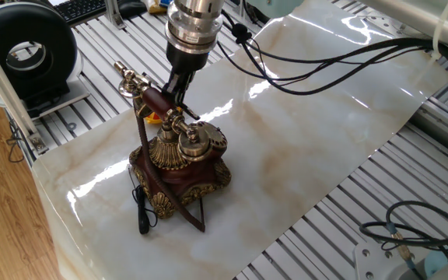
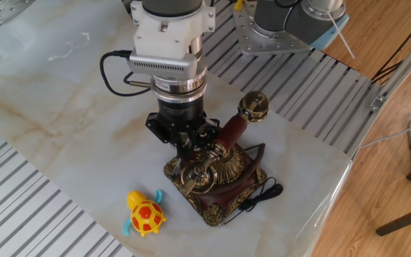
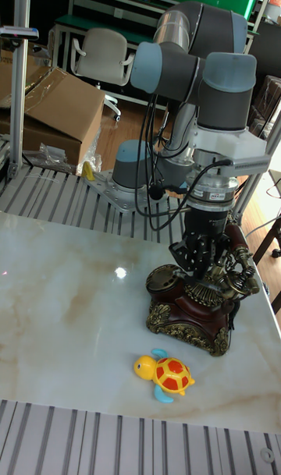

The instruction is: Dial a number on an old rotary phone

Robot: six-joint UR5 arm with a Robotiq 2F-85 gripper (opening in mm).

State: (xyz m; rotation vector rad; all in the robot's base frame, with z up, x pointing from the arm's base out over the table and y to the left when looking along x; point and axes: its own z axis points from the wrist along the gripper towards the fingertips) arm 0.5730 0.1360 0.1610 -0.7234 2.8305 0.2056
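While marble lies bare behind, hand [image 2: 190,145] crowds phone [image 2: 216,175].

We can see the dial face of the old rotary phone [image 2: 216,168], though the handset [image 1: 158,105] partly covers it in some views. Fingertip spacing is unreadable. The toy turtle [image 1: 155,118] is mostly hidden behind the handset in one fixed view.

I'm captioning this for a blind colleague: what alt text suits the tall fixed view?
A UR5 arm's gripper reaches down onto the old rotary phone on a marble-patterned table. A yellow and orange toy turtle lies in front of it.
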